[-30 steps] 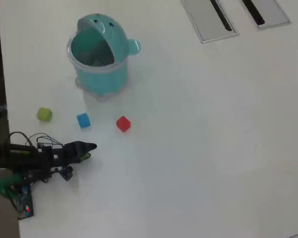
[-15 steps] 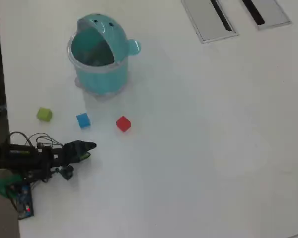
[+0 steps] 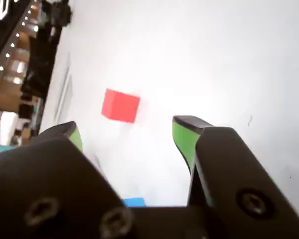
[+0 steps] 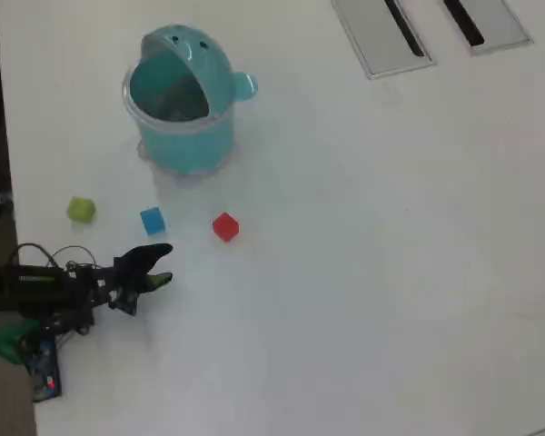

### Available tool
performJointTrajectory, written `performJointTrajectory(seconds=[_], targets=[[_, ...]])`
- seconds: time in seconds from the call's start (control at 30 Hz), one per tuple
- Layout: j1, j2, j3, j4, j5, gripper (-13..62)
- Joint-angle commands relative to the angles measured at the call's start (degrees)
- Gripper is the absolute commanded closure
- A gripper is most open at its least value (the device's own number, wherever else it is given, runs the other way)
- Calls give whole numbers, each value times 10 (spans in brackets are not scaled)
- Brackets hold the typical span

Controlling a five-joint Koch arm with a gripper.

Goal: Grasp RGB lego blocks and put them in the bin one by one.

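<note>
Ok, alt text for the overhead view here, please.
An open, empty gripper reaches from the left edge of a white table toward three small blocks in a row: yellow-green, blue, red. A teal bin stands beyond them.

light: bright, even, from above | table (image 4: 363, 272): nearly washed out in overhead view | shadows: faint, soft | wrist view: gripper (image 3: 124, 130) blurred, background at left edge dim, smeared

In the wrist view only a sliver of the blue block (image 3: 134, 201) shows behind the gripper (image 3: 129, 134); the yellow-green block is out of frame. The bin's (image 4: 183, 136) inside is too dim to read.
</note>
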Motion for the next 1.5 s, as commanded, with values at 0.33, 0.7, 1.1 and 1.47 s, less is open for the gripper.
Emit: performJointTrajectory(seconds=[0.33,0.7,1.1,1.47], targets=[[-38,42,-104,-143,-269,179],[-119,40,-156,-49,-497,169],[-109,-105,-264,25,-608,169],[-94,-294,-352,-10,-629,168]])
